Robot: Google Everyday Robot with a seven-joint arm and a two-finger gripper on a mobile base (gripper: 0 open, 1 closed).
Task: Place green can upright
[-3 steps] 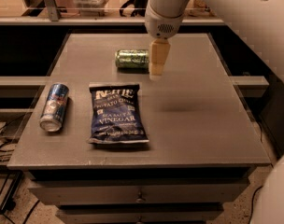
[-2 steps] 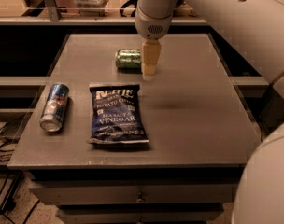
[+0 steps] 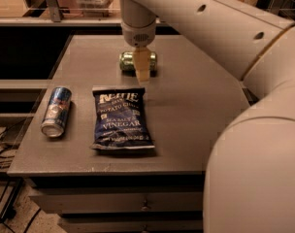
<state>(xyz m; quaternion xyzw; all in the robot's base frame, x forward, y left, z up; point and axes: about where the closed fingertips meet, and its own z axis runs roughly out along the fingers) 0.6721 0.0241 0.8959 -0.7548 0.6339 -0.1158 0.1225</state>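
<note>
At the lower centre of the frame lay the bag (image 3: pixel 122 119), with the blue can (image 3: pixel 56 111) on its side at the left edge of the table (image 3: pixel 196 106). Above the bag, in the upper middle, the gripper (image 3: pixel 143 77) had slid leftward from beside the green can (image 3: pixel 126 61) to hang across its middle. Whether it was clenched or released could not be told. Its position suggested a grasp being lined up, with nothing lifted yet. The green can lay on its side toward the table's far part, its long axis running left to right across the frame.
</note>
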